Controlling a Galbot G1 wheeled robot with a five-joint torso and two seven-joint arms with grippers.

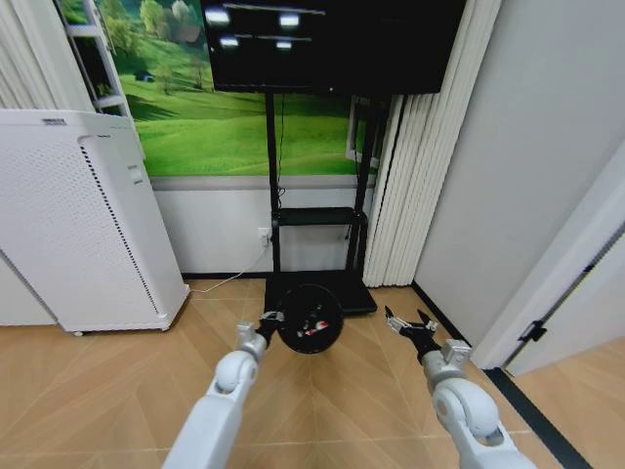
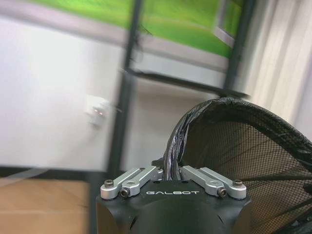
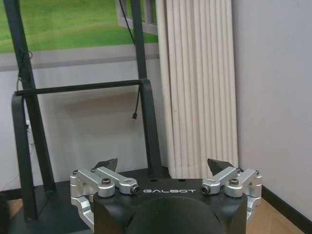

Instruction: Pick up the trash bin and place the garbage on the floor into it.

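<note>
The black mesh trash bin [image 1: 311, 319] hangs above the wooden floor, held by its rim in my left gripper [image 1: 270, 320], which is shut on it. In the left wrist view the bin's rim [image 2: 171, 146] runs between the jaws of the left gripper [image 2: 171, 171], and the mesh wall [image 2: 243, 146] fills the space beyond. Red-and-white garbage [image 1: 314, 326] lies inside the bin. My right gripper [image 1: 408, 325] floats open to the right of the bin, empty, fingers spread wide [image 3: 165, 168].
A black TV stand [image 1: 317, 220] with a base plate on the floor stands just behind the bin. A tall white perforated appliance [image 1: 78, 225] is at the left. White curtains [image 1: 405, 186] and a grey wall close off the right side.
</note>
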